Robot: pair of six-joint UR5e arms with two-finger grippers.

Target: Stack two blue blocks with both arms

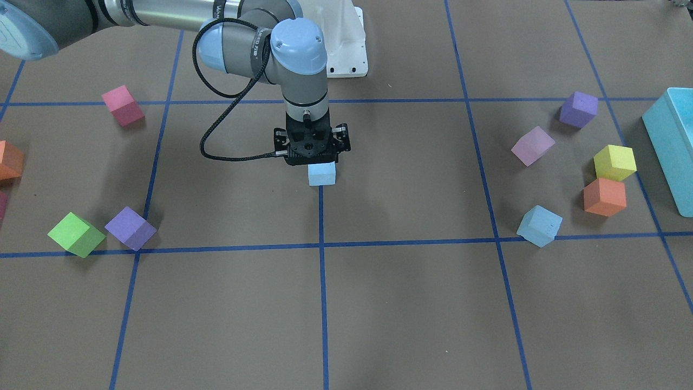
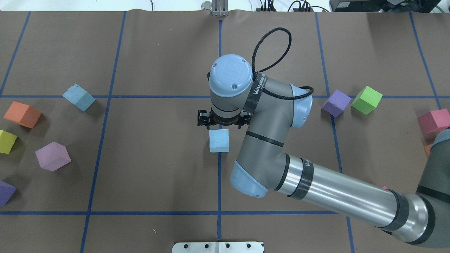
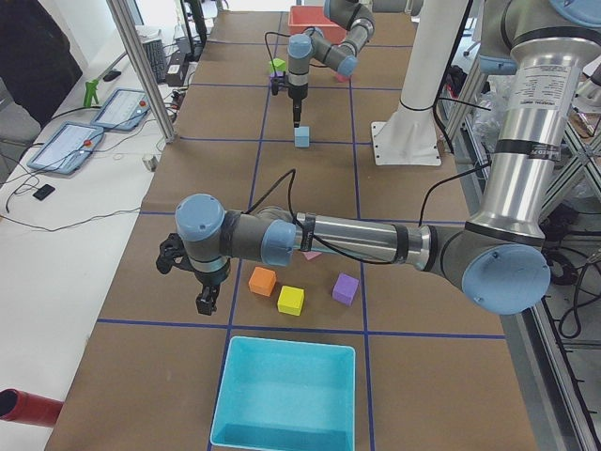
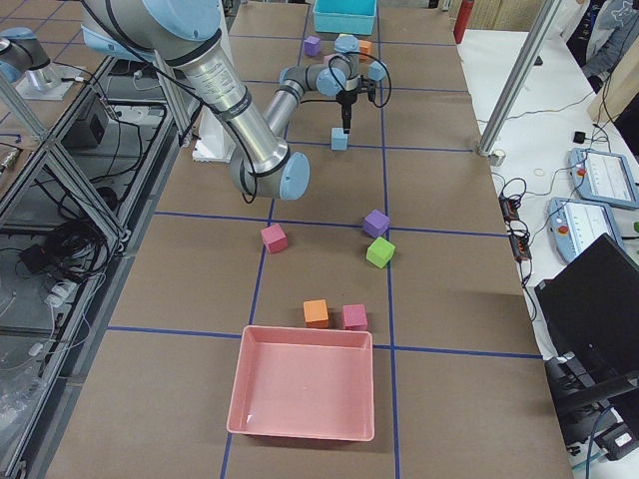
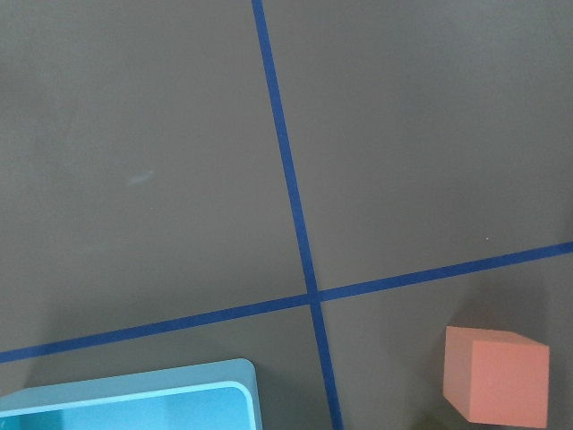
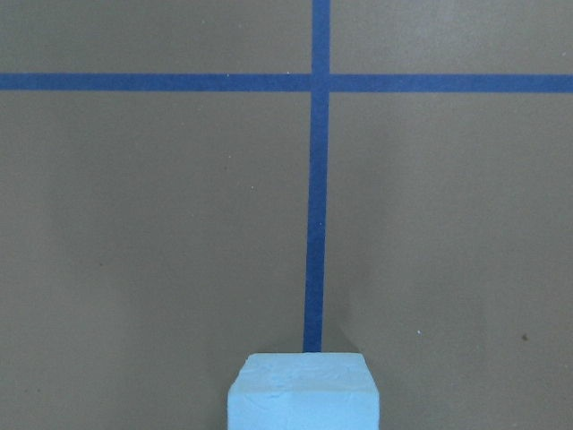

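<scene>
One pale blue block (image 1: 321,175) sits on the table's centre line, also seen in the overhead view (image 2: 219,140) and at the bottom of the right wrist view (image 6: 304,392). My right gripper (image 1: 311,158) points straight down just above it, apart from it, with the jaws spread and empty; it also shows in the overhead view (image 2: 223,121). The second blue block (image 1: 539,225) lies near other cubes on my left side (image 2: 78,97). My left gripper (image 3: 205,303) shows only in the exterior left view, hanging over the table near an orange cube (image 3: 262,280); I cannot tell whether it is open or shut.
On my left lie a purple cube (image 1: 578,109), a lilac cube (image 1: 533,145), a yellow cube (image 1: 614,162), an orange cube (image 1: 604,196) and the turquoise bin (image 1: 671,146). On my right lie pink (image 1: 123,105), green (image 1: 76,234) and purple (image 1: 130,227) cubes and a pink tray (image 4: 305,389).
</scene>
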